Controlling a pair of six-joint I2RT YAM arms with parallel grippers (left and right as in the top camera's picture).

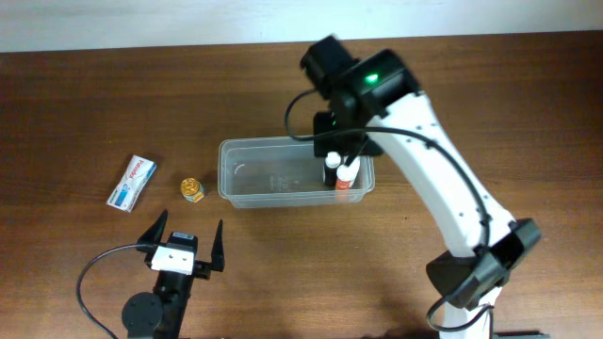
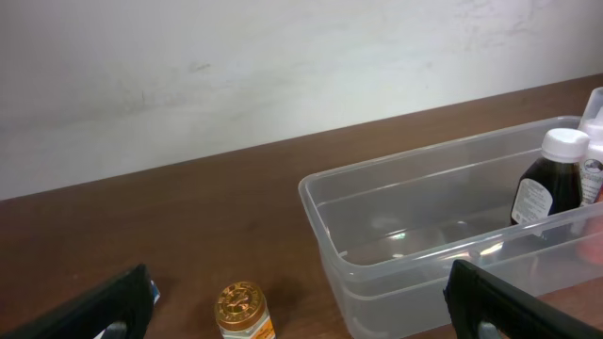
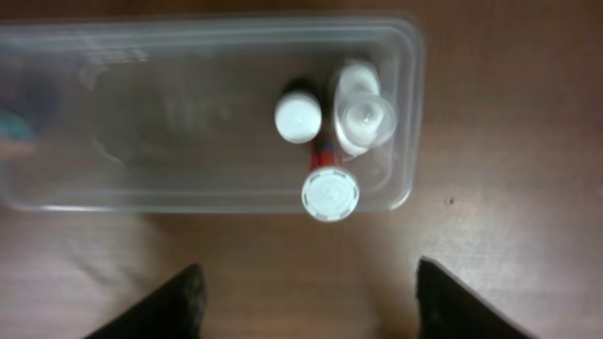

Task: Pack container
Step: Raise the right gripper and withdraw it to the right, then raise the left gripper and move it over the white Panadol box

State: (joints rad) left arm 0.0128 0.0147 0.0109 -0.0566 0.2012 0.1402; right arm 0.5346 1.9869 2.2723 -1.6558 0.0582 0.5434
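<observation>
Light falls soft and even from above me, bright enough, and the shadows on the table (image 1: 85, 113) are faint and soft-edged. A green lamp (image 1: 371, 78) glows on my right arm, just above the jaws. Ahead of my left jaws the view is crisp: the wall (image 2: 236, 66) is pale and flat, and a small glint sits on the floor of the container (image 2: 405, 273). My left fingers (image 2: 499, 306) are dark, soft-edged blurs at the bottom corners. Below my right jaws everything is hazy. The white caps (image 3: 300, 117) wash out, the container's end to the left of the jaws smears, and my right fingers (image 3: 174, 306) are black silhouettes.
</observation>
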